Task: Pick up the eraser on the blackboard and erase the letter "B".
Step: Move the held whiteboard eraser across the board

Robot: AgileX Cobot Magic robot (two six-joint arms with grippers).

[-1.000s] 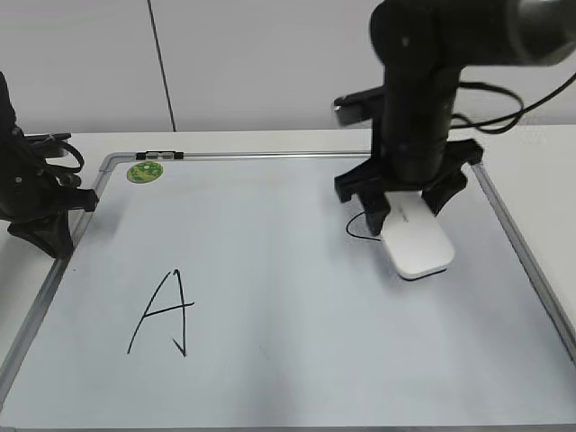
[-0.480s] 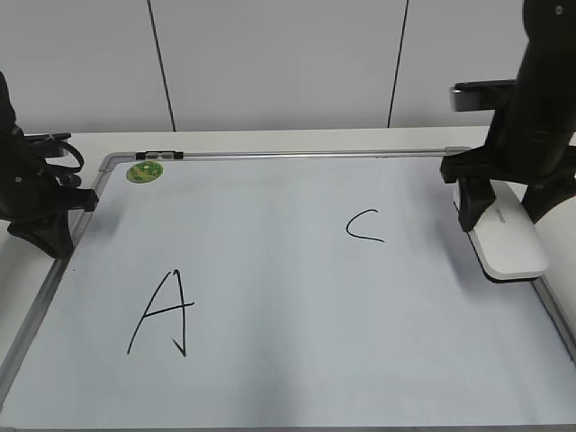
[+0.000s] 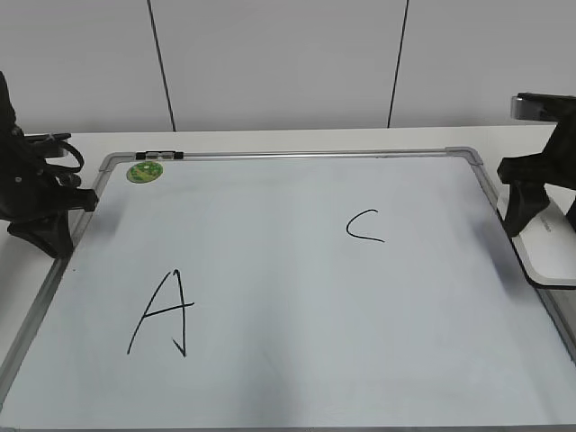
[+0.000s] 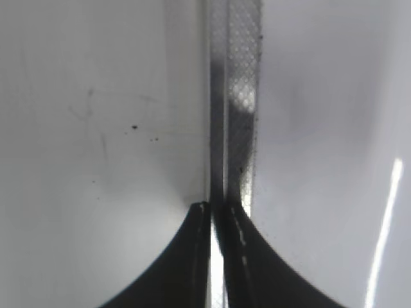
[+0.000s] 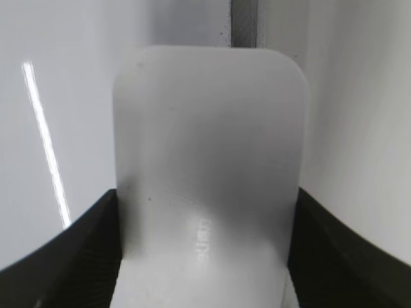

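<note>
The blackboard (image 3: 270,261) lies flat on the table and bears a black "A" (image 3: 162,315) and a black "C" (image 3: 364,227). No letter "B" shows on it. My right gripper (image 3: 549,225) is shut on the white eraser (image 3: 547,254) at the far right, over the board's right frame and partly cut off by the view's edge. In the right wrist view the eraser (image 5: 209,154) fills the space between the two black fingers (image 5: 96,237), with the board's frame (image 5: 244,19) beyond it. My left gripper (image 3: 49,236) is shut and empty at the board's left frame (image 4: 239,96).
A small round green magnet (image 3: 143,171) sits at the board's far left corner. The white table extends beyond the board on both sides, and a wall stands behind it.
My right gripper has carried the eraser from beside the "C" to the right, past the board's right edge. The left arm has not moved.
</note>
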